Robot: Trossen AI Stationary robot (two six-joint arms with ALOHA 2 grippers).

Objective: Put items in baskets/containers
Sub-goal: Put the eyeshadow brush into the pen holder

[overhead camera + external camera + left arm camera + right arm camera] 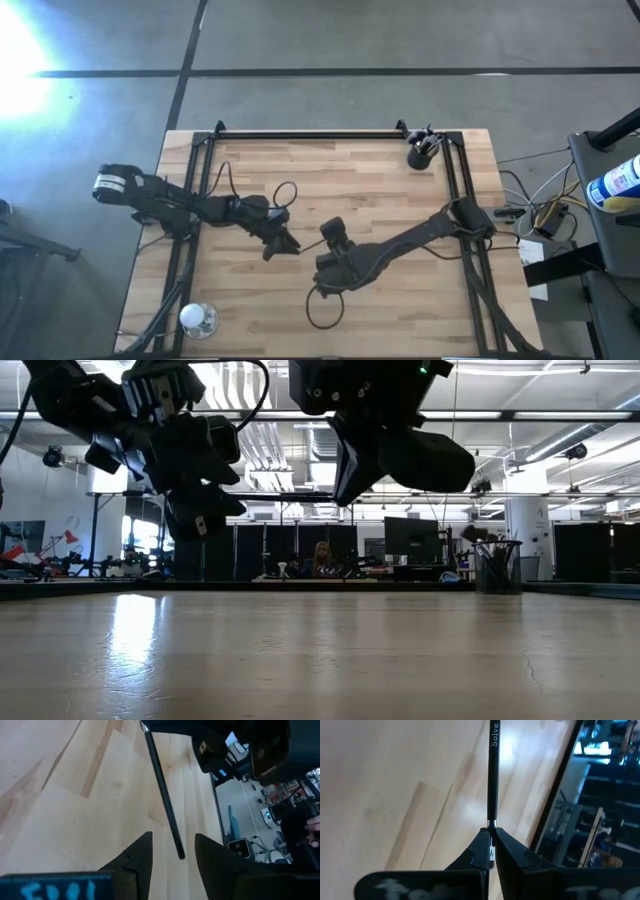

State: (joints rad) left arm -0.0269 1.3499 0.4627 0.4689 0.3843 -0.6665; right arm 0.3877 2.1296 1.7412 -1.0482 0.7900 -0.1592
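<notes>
One slim black brush (492, 775), with pale lettering on its handle, hangs in the air between my two grippers over the middle of the table. My right gripper (491, 832) is shut on it. My left gripper (172, 836) is open, and its fingers stand on either side of the handle's free end (180, 851) without touching it. From above, the left gripper (285, 243) and right gripper (327, 232) face each other. The dark round cup (420, 157) stands near the table's far right corner with several brushes sticking up out of it. My right gripper pinches the brush between its two fingers at the silver band (491, 823) where the handle ends. The fingers lie along the brush, and the handle runs straight out ahead of them toward the left gripper. The brush is lifted clear of the table.
A clear rounded glass object (197, 318) sits near the table's near left corner. A dark rail (300, 134) runs along the far edge, and frame bars run down both sides. Bare wood lies between the grippers and the cup (497, 565).
</notes>
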